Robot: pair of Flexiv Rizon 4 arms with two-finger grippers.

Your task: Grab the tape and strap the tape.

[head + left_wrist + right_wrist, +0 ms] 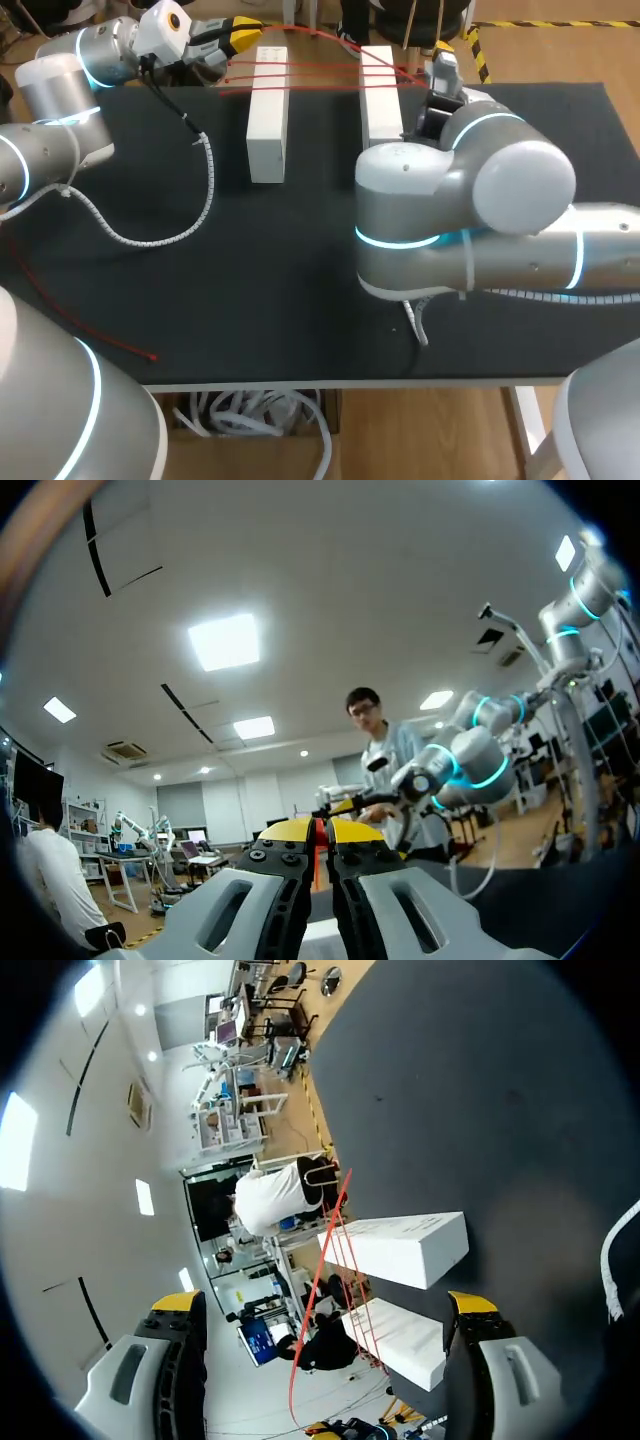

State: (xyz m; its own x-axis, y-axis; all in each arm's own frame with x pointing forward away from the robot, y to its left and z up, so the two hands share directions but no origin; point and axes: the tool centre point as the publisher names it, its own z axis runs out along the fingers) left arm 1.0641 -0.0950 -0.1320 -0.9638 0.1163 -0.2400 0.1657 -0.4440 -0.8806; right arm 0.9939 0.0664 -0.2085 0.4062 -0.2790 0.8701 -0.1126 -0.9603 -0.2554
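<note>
Two white blocks, the left block (pixel 267 115) and the right block (pixel 380 95), stand side by side at the table's back. Several strands of thin red tape (pixel 320 72) run across their tops. My left gripper (pixel 240 35) hovers just behind the left block and is shut on the tape's end. In the left wrist view the red tape (pixel 320 836) shows pinched between the closed fingers of the left gripper (pixel 320 830). My right gripper (pixel 325 1305) is open beside the right block (pixel 405 1340), with the tape (pixel 335 1230) and the other block (pixel 400 1250) ahead of it.
My right arm's bulky elbow (pixel 450 210) fills the table's middle right. A white spiral-wrapped cable (pixel 205 190) loops over the left half of the black table (pixel 270 300). A loose red strand (pixel 100 332) lies near the front left edge.
</note>
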